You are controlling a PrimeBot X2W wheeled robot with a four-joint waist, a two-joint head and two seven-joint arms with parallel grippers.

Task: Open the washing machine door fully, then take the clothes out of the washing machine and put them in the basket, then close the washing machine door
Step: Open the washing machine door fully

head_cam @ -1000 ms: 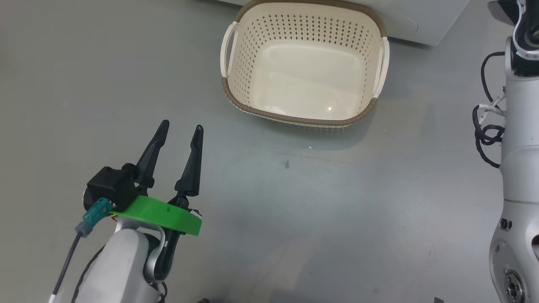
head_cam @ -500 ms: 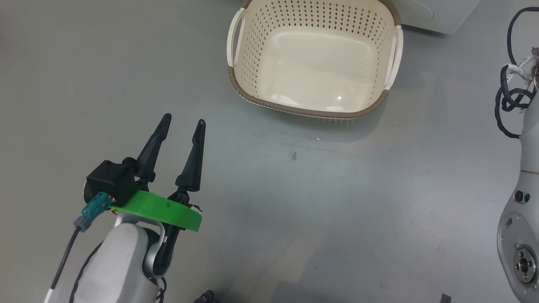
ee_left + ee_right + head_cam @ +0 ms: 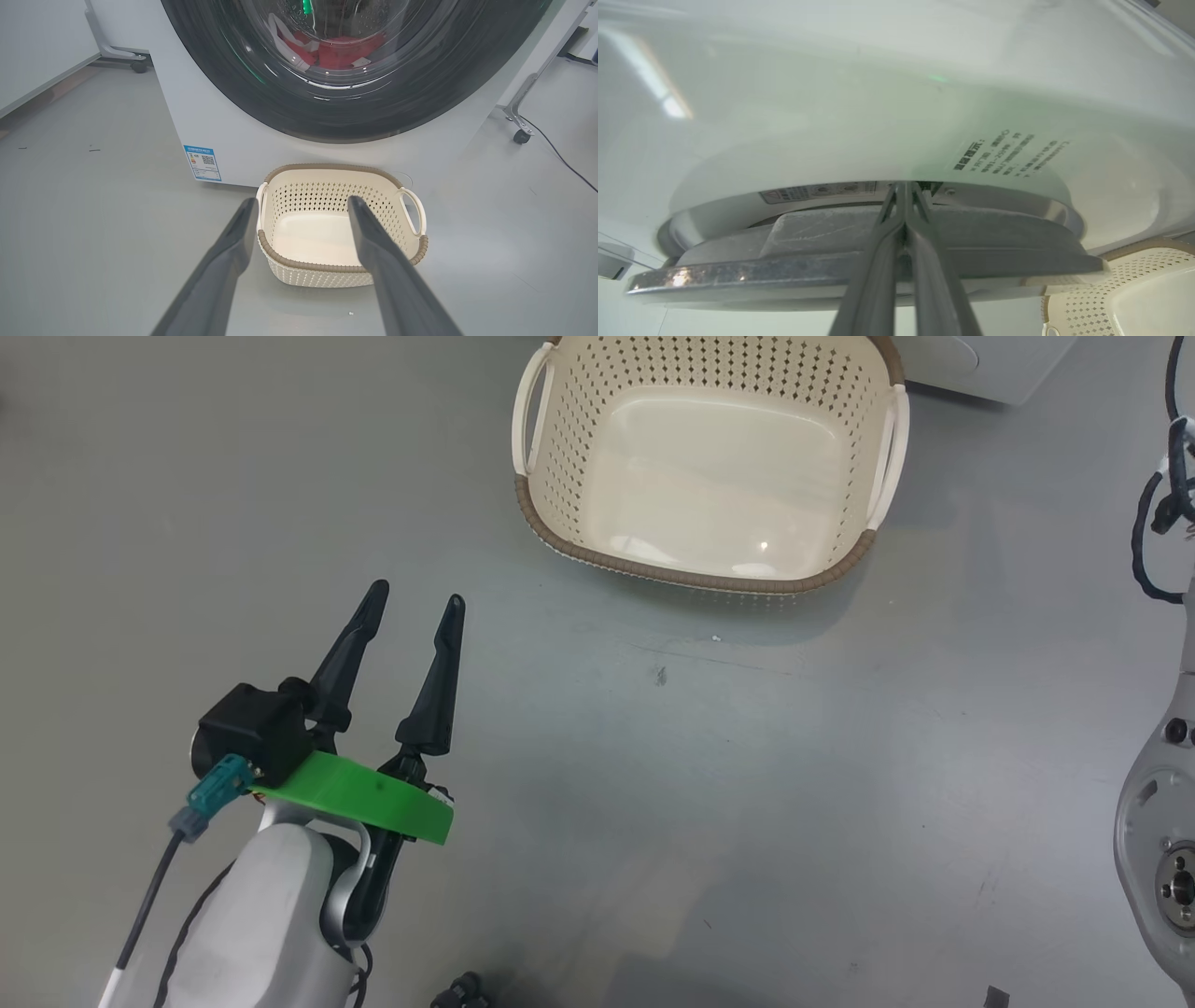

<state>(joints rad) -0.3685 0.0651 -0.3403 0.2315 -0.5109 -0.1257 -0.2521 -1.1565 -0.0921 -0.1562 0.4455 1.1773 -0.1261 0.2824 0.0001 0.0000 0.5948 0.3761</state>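
Washing machine (image 3: 210,112): white, standing right behind the basket.
Washing machine door (image 3: 280,107): glossy black rim, clear glass centre.
Basket (image 3: 672,574): on the grey floor (image 3: 747,784).
Clothes (image 3: 341,51): red, inside the drum, seen through the glass.
Left gripper (image 3: 414,597): jaws wide apart, above the floor.
Right gripper (image 3: 903,186): fingers pressed together, tips at the door's edge.

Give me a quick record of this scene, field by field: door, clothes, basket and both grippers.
Door: round black-rimmed glass door of the white front-loading washing machine, not swung open
Clothes: bright red garments, inside, seen through the glass
Basket: cream perforated plastic basket, empty, on the grey floor before the machine
Left gripper: open, holding nothing, above the floor
Right gripper: shut, fingertips at the door's edge
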